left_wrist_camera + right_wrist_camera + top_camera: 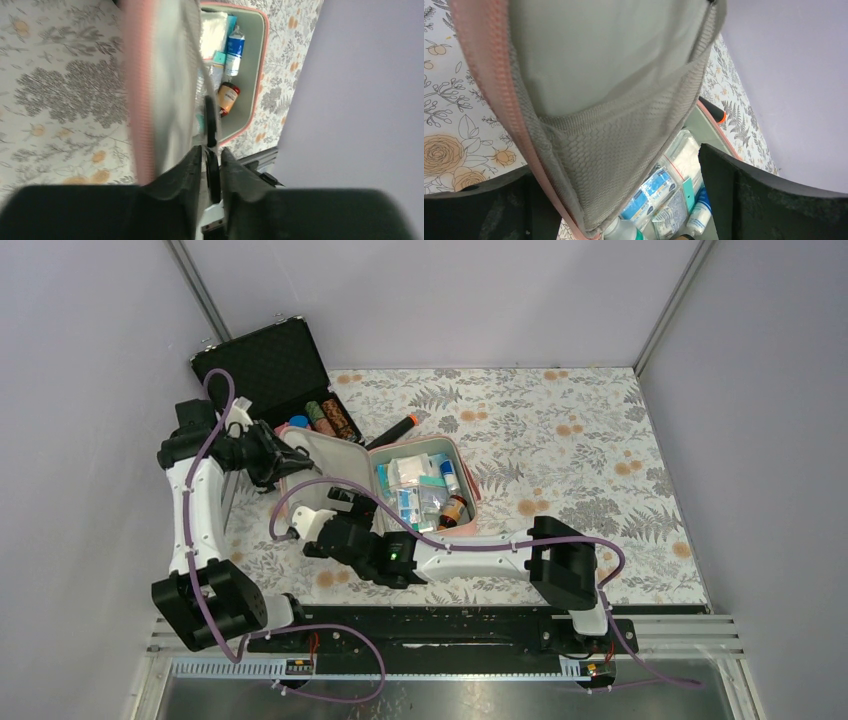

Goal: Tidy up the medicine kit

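1. The surface (600, 440) is covered in a floral print.
2. The medicine kit (474, 480) lies open, left of the middle of the surface and between its far and near edges. Its pink-rimmed base lies flat. Its lid (325, 458) is on the side toward the left edge, tilted partway up with the grey lining showing.
3. A black hard case (265, 365) stands open at the far left corner, just beyond the lid. Rows of poker chips (325, 418) sit in the part nearest the kit.
4. The right end effector (609, 175) is at the near edge of the lid. Its jaws are spread wide, one finger on each side of the lid. The lid's pink zip edge runs close by one finger, and the mesh pocket (624, 145) on the lining hangs between the two.
5. The left end effector (211, 155) is at the lid's outer edge, on the side toward the left edge of the surface. Its jaws are nearly together, with a thin black strip (212, 120) between them. I cannot tell whether they pinch it.
6. The base holds clear sachets, a blue-and-white tube (234, 47) and a small brown bottle (227, 97) with a red cap in its near corner.
7. A black cylinder (392, 430) with an orange tip lies just beyond the kit's far edge.
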Controlling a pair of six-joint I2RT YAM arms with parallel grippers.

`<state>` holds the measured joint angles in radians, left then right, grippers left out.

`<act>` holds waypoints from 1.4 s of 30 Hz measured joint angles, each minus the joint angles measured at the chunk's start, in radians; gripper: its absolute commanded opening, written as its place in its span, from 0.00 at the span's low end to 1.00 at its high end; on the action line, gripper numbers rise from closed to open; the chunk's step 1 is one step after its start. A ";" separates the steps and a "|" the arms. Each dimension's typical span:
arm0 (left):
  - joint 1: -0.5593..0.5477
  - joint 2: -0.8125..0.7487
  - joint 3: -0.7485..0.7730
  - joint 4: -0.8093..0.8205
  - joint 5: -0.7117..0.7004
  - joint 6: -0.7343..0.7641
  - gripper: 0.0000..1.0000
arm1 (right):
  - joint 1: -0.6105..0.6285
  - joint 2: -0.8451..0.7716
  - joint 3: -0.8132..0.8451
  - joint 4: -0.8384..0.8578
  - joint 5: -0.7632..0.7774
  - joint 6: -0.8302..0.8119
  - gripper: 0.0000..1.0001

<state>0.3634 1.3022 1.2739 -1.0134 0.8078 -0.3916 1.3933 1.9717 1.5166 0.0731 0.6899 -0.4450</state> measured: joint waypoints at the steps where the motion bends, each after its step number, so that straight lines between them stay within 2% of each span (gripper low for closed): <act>1: -0.009 0.000 0.004 -0.008 -0.003 0.011 0.42 | 0.000 0.000 0.000 0.001 0.001 0.000 0.99; 5: -0.033 0.000 0.052 -0.049 -0.013 0.045 0.55 | 0.000 0.000 -0.001 0.001 0.002 0.000 0.99; 10: -0.033 0.002 0.175 -0.085 -0.038 0.103 0.62 | 0.000 -0.003 -0.004 0.002 0.002 0.000 1.00; 15: -0.034 -0.020 0.317 -0.105 -0.131 0.191 0.72 | 0.000 -0.011 -0.014 0.008 0.003 0.001 0.99; 19: -0.034 -0.092 0.269 -0.107 -0.253 0.237 0.70 | 0.000 -0.016 -0.018 0.009 0.004 0.001 1.00; 22: -0.028 -0.132 0.188 -0.107 -0.316 0.258 0.65 | 0.000 -0.019 -0.021 0.010 0.005 0.002 0.99; 28: -0.024 -0.101 0.070 -0.108 -0.333 0.250 0.35 | -0.002 -0.024 -0.026 0.010 0.005 0.009 0.99; 30: -0.024 -0.086 0.050 -0.107 -0.318 0.241 0.28 | -0.003 -0.027 -0.029 0.011 0.005 0.011 1.00; 34: -0.022 -0.079 0.029 -0.096 -0.277 0.220 0.28 | -0.006 -0.030 -0.030 0.008 0.001 0.021 1.00; 38: -0.019 -0.084 0.015 -0.066 -0.224 0.203 0.34 | -0.013 -0.033 -0.021 -0.065 -0.061 0.074 0.99; 42: -0.016 -0.098 -0.010 -0.027 -0.174 0.192 0.43 | -0.068 -0.034 0.085 -0.323 -0.411 0.208 0.99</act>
<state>0.3470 1.2037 1.2644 -1.0401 0.6338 -0.1997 1.3258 1.9381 1.6020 -0.2504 0.2790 -0.2367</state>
